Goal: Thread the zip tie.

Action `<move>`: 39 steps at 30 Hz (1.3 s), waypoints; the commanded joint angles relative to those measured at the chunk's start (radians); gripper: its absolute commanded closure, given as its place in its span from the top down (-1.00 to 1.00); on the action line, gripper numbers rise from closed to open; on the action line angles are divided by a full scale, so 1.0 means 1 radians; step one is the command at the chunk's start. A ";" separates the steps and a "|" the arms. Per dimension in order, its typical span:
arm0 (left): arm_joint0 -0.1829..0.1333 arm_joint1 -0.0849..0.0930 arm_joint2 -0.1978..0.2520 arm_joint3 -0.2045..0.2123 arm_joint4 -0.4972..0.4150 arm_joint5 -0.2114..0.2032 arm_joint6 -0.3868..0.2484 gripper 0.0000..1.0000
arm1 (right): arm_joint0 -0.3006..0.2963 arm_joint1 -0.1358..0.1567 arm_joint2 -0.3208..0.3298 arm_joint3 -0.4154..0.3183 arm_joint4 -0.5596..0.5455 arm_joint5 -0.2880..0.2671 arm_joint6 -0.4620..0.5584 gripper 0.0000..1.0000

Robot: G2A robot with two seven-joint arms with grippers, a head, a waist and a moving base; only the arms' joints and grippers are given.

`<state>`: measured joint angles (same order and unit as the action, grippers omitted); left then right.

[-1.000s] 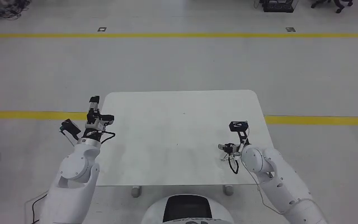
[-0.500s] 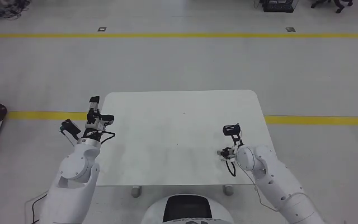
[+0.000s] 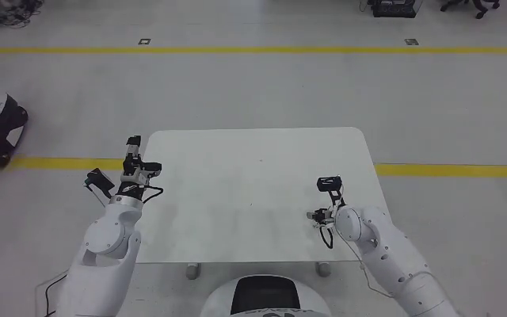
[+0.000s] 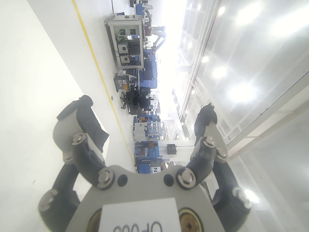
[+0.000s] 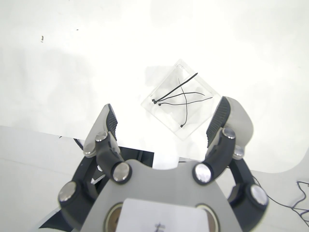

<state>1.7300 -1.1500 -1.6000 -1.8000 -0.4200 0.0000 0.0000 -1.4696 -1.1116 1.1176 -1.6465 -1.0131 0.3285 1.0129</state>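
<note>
Zip ties point(image 5: 179, 95) lie flat in a clear tray point(image 5: 186, 135) on the white counter point(image 5: 72, 61), close to its edge. We count three or four thin black ones, and they cross each other. Two have their little heads close together by one corner of the tray, and their long tails run across it to the other side. One more lies across those, with its head by the tray side nearest our right fingers point(image 5: 217, 114). Those fingers hang above the tray, spread wide, with nothing in them. Our left fingers point(image 4: 84, 121) are spread wide too, hold nothing, and point straight ahead, about level. We think the job is at its very start: no tie is picked up yet. Next we would need to go down into the tray and pinch just one tie, most likely near its head, without dragging the others along.
</note>
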 commanded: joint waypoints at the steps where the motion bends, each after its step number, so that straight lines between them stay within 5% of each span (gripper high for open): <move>1: 0.000 0.000 0.000 0.000 0.000 0.000 0.000 1.00 | 0.000 0.000 0.000 0.000 -0.001 0.000 0.000 1.00; 18: 0.000 0.000 0.000 0.000 0.000 0.000 0.000 1.00 | -0.002 -0.003 0.005 0.020 0.008 -0.006 -0.026 1.00; 22: 0.000 0.000 0.000 0.000 0.000 0.000 0.000 1.00 | -0.030 -0.002 0.020 0.012 0.015 -0.032 -0.099 1.00; 39: 0.000 0.000 0.000 0.000 0.000 0.000 0.000 1.00 | -0.028 -0.004 0.023 0.019 0.012 -0.040 -0.078 1.00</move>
<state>1.7300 -1.1500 -1.6000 -1.8000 -0.4200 0.0000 0.0000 -1.4974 -1.1159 1.1406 -1.6277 -1.0009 0.2881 0.9351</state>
